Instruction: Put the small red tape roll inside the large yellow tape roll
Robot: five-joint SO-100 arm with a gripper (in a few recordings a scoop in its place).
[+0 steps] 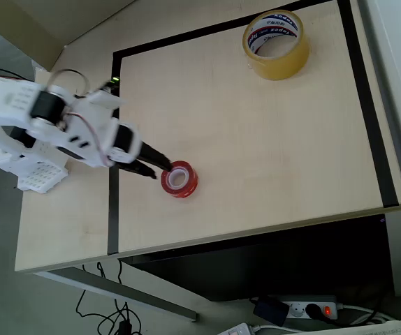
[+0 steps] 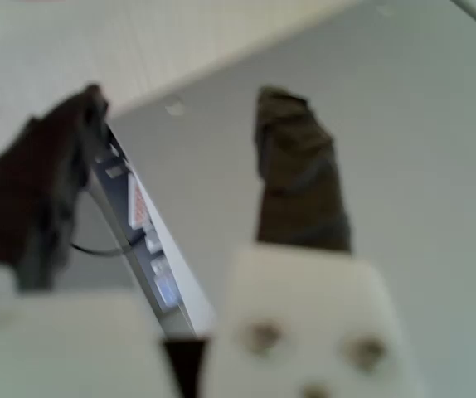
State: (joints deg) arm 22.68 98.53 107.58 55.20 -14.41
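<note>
Overhead view: my tool [image 1: 160, 167] sits at the nine o'clock rim of the small red tape roll [image 1: 180, 179], fingers parted, tips above it. The roll lies flat on the bench [image 1: 256, 160]. The large yellow tape roll [image 1: 276, 43] rests well apart toward one o'clock. Wrist view: blurred; my dark fingers [image 2: 296, 174] stand apart.

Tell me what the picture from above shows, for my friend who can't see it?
A white robot arm's gripper reaches the small red tape roll near the table's front. The large yellow tape roll sits far away at the back right corner.
</note>
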